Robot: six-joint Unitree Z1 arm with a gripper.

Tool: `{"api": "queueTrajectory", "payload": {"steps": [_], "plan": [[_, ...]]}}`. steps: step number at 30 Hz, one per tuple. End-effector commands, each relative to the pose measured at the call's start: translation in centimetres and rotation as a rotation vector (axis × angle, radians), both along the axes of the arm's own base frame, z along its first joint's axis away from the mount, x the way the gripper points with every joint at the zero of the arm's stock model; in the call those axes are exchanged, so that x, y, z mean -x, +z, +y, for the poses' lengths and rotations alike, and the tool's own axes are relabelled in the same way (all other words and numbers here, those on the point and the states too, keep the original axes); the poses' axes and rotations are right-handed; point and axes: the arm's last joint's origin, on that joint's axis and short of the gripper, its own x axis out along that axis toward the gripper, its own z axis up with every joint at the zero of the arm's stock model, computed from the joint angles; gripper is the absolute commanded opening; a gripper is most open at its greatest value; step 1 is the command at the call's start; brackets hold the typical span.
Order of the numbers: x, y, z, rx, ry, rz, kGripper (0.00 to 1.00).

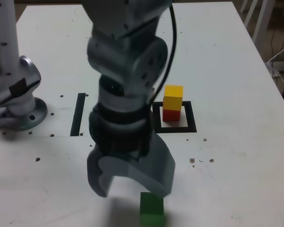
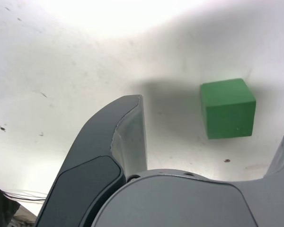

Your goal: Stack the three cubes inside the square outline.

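Exterior view: three cubes on one bench [image 1: 236, 156]. Two stacked inside the one square outline [image 1: 191, 117], right of the arm: one yellow cube [image 1: 173, 98] atop one red cube [image 1: 171, 115]. One green cube [image 1: 152, 209] alone at the near side, partly behind the claw [image 1: 132, 177]. One straight black tape strip [image 1: 78, 115], left of the arm.

Wrist view: one green cube, upright on the bench, between two fingers. Claw wide open, holding nothing; a gap shows beside the cube.
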Motion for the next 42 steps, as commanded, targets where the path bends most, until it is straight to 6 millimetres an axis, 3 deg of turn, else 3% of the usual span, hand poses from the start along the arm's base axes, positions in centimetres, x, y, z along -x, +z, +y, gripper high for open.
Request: {"api": "queueTrajectory", "payload": {"steps": [1, 24, 29, 37, 42], "plan": [[-0.4, -0.3, -0.4, 0.003, -0.001, 0.0, 0.99], [-3.8, -3.7, -2.2, 0.031, -0.074, 0.05, 0.89], [-4.4, -4.4, -2.2, 0.035, -0.079, 0.064, 0.76], [-4.7, -4.4, -2.2, 0.021, -0.082, 0.051, 0.37], [-4.6, -4.4, -2.2, 0.02, -0.083, 0.051, 0.33]]}}
